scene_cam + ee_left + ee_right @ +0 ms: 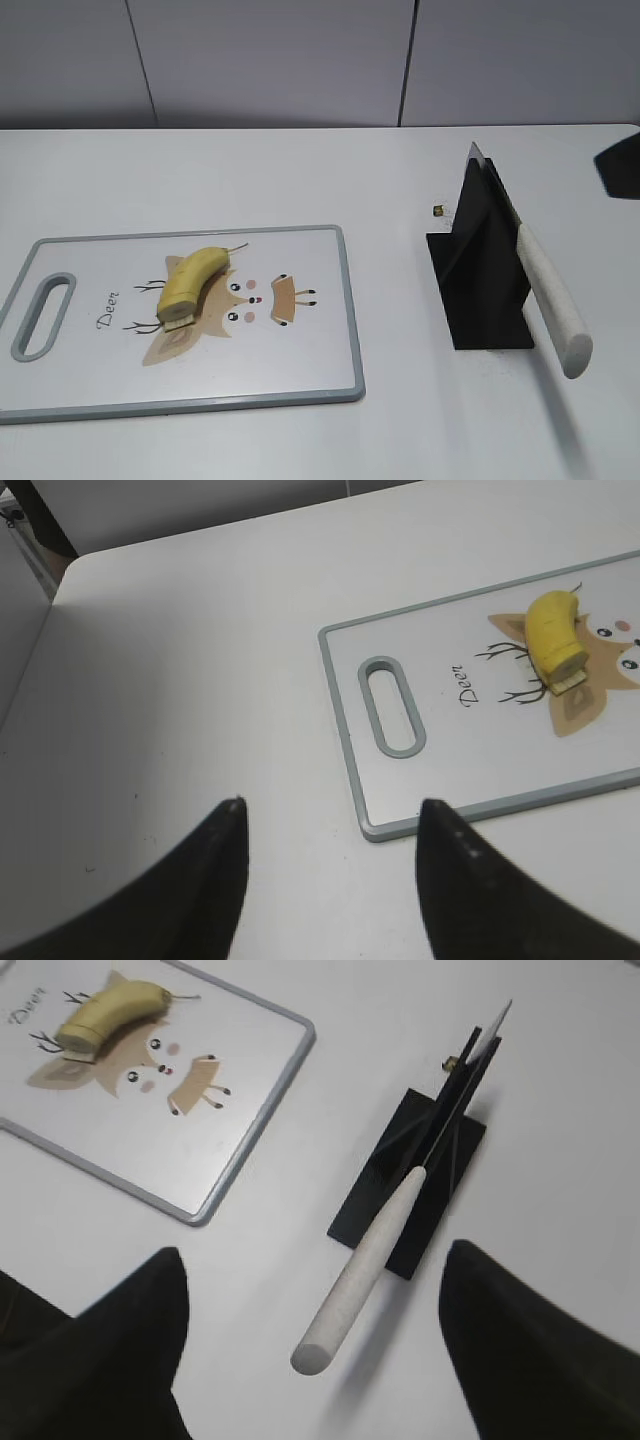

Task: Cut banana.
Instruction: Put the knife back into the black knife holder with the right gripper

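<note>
The banana lies on my cutting board, across the deer print, with its thin stem toward the far edge of the board and its flat pale cut end toward me. The board sits flat on the white worktop, with its grey handle slot on the left.

My left fingers are spread apart and empty, above bare worktop just to the left of the board's handle end. They touch nothing.

My right fingers are also wide apart and hold nothing. Between them, lower down, I see the pale handle of the knife. The knife stands edge-down in a black holder on the right side of the worktop, well apart from the board, with its handle sticking out toward me beyond the holder's base. A tiny dark speck rests on the worktop just behind the holder.
</note>
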Controlling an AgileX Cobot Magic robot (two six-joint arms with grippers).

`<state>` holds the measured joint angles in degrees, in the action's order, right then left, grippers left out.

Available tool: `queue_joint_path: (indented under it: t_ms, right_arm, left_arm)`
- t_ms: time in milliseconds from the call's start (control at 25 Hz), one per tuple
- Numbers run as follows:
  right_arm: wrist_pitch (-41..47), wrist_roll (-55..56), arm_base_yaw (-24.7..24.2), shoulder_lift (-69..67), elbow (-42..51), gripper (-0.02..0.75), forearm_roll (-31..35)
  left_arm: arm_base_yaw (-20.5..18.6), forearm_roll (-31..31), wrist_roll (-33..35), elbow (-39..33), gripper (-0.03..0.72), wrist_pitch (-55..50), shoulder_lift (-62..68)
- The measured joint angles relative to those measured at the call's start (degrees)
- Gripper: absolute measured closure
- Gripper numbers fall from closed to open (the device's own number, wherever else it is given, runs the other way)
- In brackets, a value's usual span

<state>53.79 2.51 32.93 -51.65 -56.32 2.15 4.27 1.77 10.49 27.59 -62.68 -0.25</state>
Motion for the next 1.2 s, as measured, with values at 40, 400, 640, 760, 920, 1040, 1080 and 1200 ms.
queue_joint_path:
  t_ms: [40,400,640,760,920,1040,1080,1200]
  right_arm:
    - [0.0,-1.2,0.0,1.6,0.7,0.150,0.5]
    - [0.6,-5.4,0.0,20.7,16.6,0.154,1.5]
    - [3.5,-5.5,0.0,35.8,25.9,0.154,1.6]
    - [5.9,-5.5,0.0,42.8,27.1,0.154,1.6]
    - [6.2,-5.5,0.0,50.4,27.1,0.160,1.5]
    - [6.4,-5.5,0.0,51.9,27.1,0.172,1.8]
    - [6.4,-5.5,0.0,52.0,27.1,0.175,2.2]
    - [6.4,-5.5,0.0,52.0,27.1,0.188,3.2]
  left_arm:
    - [0.0,0.0,0.0,0.0,0.165,0.0,0.0]
    - [0.0,0.0,0.0,0.0,0.165,0.0,0.0]
    - [0.0,0.0,0.0,0.0,0.165,0.0,0.0]
    - [0.0,0.0,0.0,0.0,0.165,0.0,0.0]
    - [0.0,0.1,0.0,0.0,0.165,0.0,0.0]
    - [0.0,0.2,0.0,0.0,0.165,0.0,0.0]
    - [0.0,0.2,0.0,0.0,0.165,0.0,0.0]
    - [0.0,0.4,0.0,0.0,0.165,0.0,0.0]
